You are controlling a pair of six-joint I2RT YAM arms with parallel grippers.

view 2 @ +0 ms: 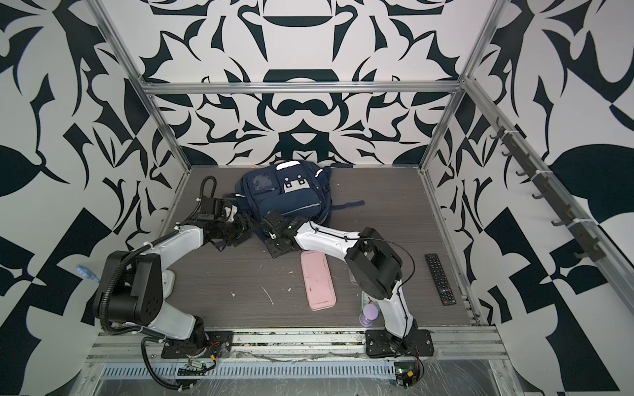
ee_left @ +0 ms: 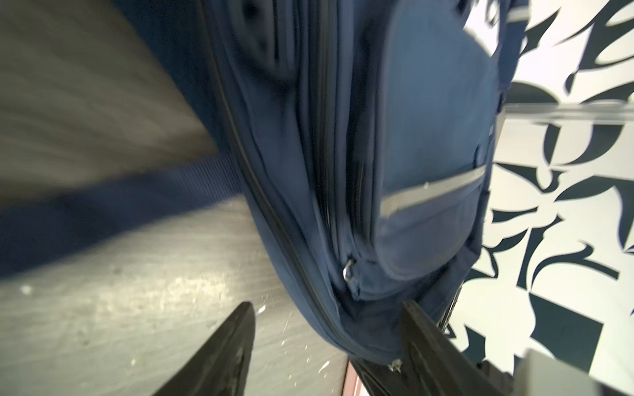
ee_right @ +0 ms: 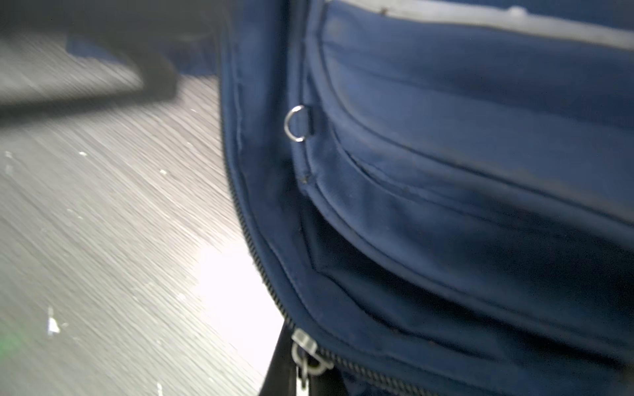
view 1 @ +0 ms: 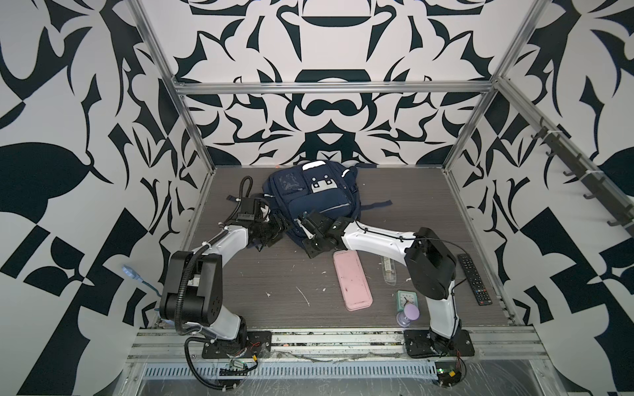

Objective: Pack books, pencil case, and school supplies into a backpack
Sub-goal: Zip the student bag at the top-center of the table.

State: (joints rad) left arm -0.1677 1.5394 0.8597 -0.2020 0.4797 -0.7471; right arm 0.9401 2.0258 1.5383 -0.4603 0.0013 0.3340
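**Brace the corner, then run the zipper**

The backpack [view 1: 310,195] lies mid-frame in both top views. The right gripper [view 1: 304,223] is closed, apparently pinching the zipper pull [ee_right: 303,360]. The left gripper [ee_left: 327,307] gapes around the bag's near corner. Clamp that corner first, then pull along the teeth, not upward.

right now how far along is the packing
Done: uncertain. No books are in sight, so they may already be inside the backpack. In hand: both grippers are at its near edge, the left gripper open, the right gripper shut by the zipper pull. Left: the pencil case and the school supplies packet lie on the table, unpacked.
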